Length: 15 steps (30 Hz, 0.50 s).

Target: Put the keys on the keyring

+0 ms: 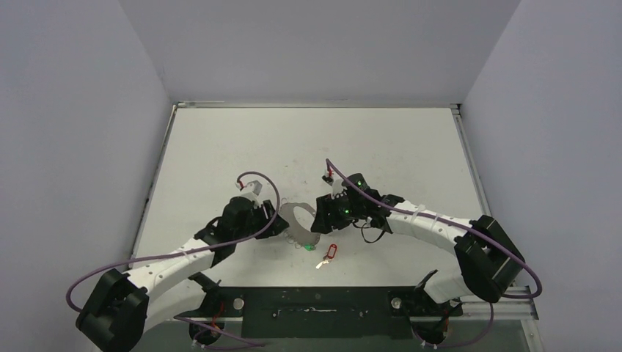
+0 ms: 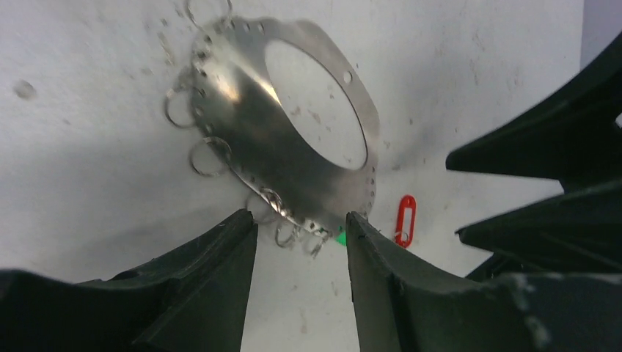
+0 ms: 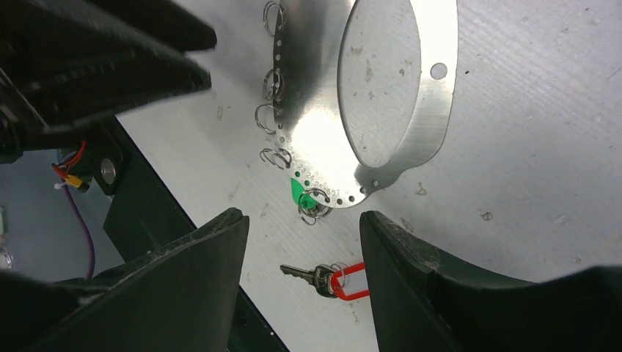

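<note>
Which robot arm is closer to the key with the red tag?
The right. Its end effector hovers just past the red-tagged key, which shows between its fingers. The left end effector is farther, off to the key's left beside the flat metal keyring.

The keyring (image 3: pixel 323 110) is a flat, shiny metal plate with a large oval opening and a perforated rim carrying small split rings (image 3: pixel 273 116). It lies flat on the white surface (image 3: pixel 528 183). A green tag (image 3: pixel 296 191) peeks out from under its rim. The red-tagged key (image 3: pixel 334 279) lies loose just beside it, not touching.
</note>
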Each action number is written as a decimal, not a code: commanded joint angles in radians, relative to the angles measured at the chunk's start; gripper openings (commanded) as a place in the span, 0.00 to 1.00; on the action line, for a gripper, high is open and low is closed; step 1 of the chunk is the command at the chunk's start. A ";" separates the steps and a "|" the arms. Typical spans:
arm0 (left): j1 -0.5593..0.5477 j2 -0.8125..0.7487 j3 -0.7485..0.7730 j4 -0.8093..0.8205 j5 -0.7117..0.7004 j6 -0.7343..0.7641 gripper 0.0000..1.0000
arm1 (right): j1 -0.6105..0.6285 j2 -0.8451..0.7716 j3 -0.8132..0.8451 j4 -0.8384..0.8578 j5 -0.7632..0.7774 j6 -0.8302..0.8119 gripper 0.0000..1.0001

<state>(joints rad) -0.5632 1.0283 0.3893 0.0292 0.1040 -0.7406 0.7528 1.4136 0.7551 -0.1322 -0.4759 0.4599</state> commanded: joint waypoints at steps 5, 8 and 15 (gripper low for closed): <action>-0.256 -0.079 -0.125 0.183 -0.114 -0.218 0.41 | -0.023 0.011 0.000 0.078 -0.055 0.014 0.58; -0.282 -0.058 -0.158 0.222 -0.138 -0.244 0.38 | -0.023 0.016 -0.006 0.086 -0.055 0.020 0.58; -0.307 0.069 -0.176 0.321 -0.153 -0.232 0.38 | -0.024 0.023 0.001 0.072 -0.048 0.020 0.56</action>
<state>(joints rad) -0.8589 1.0363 0.2150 0.2176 -0.0177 -0.9638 0.7334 1.4212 0.7498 -0.1032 -0.5144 0.4759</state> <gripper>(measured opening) 0.378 0.570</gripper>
